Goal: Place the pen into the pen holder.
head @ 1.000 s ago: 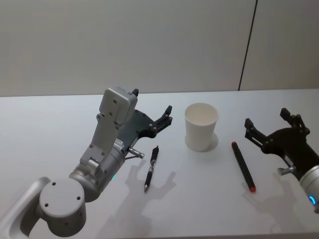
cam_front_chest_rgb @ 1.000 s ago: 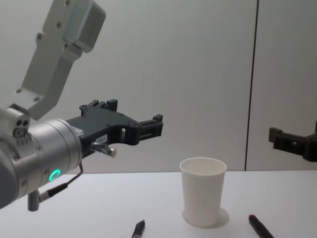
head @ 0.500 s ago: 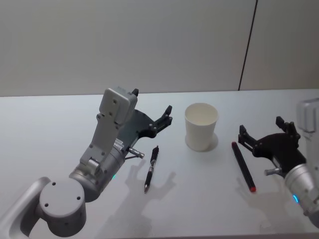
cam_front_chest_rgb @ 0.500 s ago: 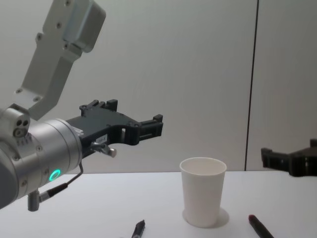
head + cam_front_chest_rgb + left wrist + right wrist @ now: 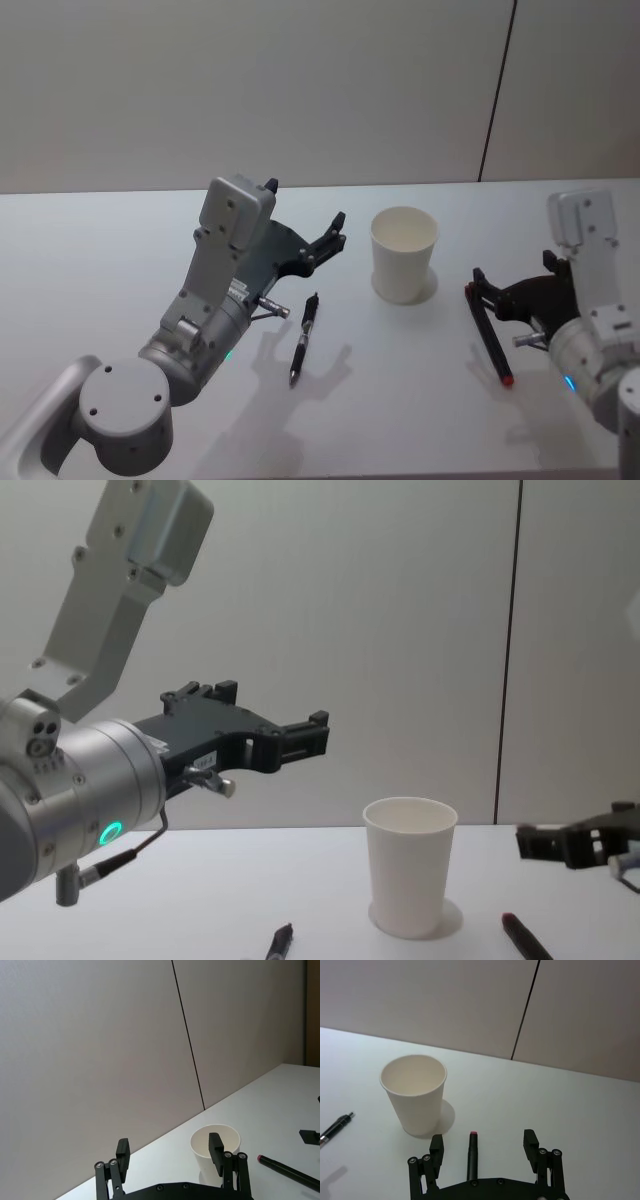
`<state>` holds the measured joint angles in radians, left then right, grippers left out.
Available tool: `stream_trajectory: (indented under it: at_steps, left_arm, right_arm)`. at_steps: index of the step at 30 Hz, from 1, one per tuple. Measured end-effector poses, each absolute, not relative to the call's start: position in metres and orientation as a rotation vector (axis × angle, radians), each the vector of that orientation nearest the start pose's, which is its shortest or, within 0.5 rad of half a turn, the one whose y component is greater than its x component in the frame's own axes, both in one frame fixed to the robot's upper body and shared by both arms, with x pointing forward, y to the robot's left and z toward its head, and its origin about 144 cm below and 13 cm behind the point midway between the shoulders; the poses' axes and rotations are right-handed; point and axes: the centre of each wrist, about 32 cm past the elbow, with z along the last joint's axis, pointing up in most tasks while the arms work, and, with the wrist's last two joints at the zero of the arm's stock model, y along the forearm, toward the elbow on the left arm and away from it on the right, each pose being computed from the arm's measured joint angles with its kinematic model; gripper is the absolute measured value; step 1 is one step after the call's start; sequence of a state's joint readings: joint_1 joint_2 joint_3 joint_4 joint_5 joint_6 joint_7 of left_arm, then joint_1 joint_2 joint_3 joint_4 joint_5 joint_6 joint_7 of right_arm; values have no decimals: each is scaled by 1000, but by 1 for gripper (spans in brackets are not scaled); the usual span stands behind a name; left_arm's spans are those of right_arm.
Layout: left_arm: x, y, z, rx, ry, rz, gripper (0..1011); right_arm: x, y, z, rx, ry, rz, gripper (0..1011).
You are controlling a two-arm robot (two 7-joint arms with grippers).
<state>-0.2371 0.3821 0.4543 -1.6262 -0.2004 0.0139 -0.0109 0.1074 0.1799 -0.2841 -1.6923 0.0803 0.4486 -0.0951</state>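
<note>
The pen holder is a white paper cup (image 5: 404, 255) standing upright at the table's middle, empty inside (image 5: 415, 1092). A black pen with red ends (image 5: 488, 333) lies to its right. My right gripper (image 5: 511, 267) is open just above this pen's far end, and the pen (image 5: 471, 1155) lies between the spread fingers in the right wrist view. A second black pen (image 5: 304, 338) lies left of the cup. My left gripper (image 5: 305, 201) hangs open above and behind that pen, holding nothing.
The white table (image 5: 120, 250) ends at a plain wall with a dark vertical seam (image 5: 497, 90). The chest view shows the cup (image 5: 408, 880) between my left gripper (image 5: 318, 735) and my right gripper (image 5: 560, 842).
My right gripper has moved left and down, coming over the red-ended pen's far end. The left arm, the cup and both pens have stayed still.
</note>
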Motion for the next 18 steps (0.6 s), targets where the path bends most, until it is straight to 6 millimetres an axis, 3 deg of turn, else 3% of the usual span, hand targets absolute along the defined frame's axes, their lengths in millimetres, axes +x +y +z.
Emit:
stream_trajectory:
  at_steps: [18]
  left_arm:
    - [492, 198, 1204, 61, -268, 1124, 1004]
  right_arm:
    - [517, -182, 1207, -480, 181, -1364, 1001]
